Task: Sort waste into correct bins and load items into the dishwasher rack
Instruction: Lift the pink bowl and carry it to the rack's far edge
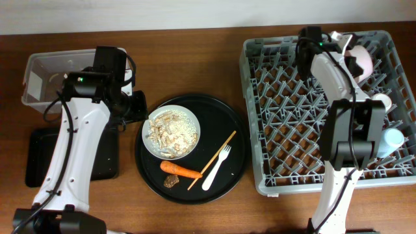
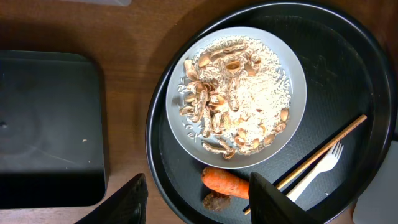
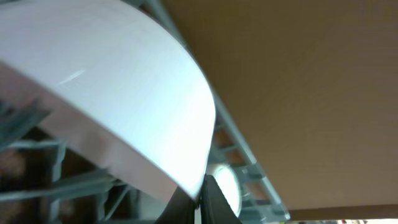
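Observation:
A whitish plate (image 1: 195,127) heaped with beige food scraps (image 1: 168,132) sits on the round black tray (image 1: 224,123). In front of it lie an orange carrot (image 1: 181,170), a small brown lump (image 1: 171,182), a wooden chopstick (image 1: 212,159) and a white fork (image 1: 218,167). My left gripper (image 2: 200,206) hovers open over the tray's back-left rim, with the carrot (image 2: 225,182) and lump (image 2: 216,201) between its fingers' lines. My right gripper (image 3: 202,186) is shut on the rim of the pale pink bowl (image 3: 124,93), which stands tilted at the back of the dishwasher rack (image 1: 279,110).
The clear tub (image 1: 49,78) stands at the back left, with the shallow black tray (image 1: 39,156) in front of it. A small white cup (image 1: 381,102) and a light blue cup (image 1: 392,140) sit along the rack's right side.

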Robot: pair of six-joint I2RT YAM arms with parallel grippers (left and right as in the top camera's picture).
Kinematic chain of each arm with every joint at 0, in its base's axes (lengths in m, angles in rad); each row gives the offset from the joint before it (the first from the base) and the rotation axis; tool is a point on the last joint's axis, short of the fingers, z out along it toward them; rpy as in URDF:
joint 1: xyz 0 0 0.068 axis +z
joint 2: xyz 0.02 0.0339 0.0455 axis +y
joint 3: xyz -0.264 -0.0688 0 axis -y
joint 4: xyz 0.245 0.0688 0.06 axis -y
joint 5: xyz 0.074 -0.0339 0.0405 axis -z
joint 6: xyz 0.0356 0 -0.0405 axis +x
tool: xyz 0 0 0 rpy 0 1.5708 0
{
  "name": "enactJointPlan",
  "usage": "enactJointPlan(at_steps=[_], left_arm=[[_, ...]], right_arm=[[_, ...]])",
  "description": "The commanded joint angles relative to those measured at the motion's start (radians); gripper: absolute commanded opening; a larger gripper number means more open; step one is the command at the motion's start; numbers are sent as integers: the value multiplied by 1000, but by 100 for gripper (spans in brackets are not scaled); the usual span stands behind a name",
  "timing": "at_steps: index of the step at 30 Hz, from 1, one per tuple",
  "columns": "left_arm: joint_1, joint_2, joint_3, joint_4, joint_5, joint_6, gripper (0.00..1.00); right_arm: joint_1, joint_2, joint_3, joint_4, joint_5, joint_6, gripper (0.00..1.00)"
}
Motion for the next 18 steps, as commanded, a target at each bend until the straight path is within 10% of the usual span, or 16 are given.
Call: enactJointPlan(at_steps=[1, 3, 4, 18], left_arm=[[3, 3, 4, 0, 8, -6, 52], [3, 3, 4, 0, 8, -6, 52], [3, 3, 4, 0, 8, -6, 52], [3, 3, 4, 3, 8, -6, 52]], right_arm=[[0, 16, -21, -55, -97, 29, 43], [9, 9, -21, -70, -123, 29, 95], [11, 2, -21, -72, -149, 29, 99], [23, -447, -21, -114, -858, -172, 99]])
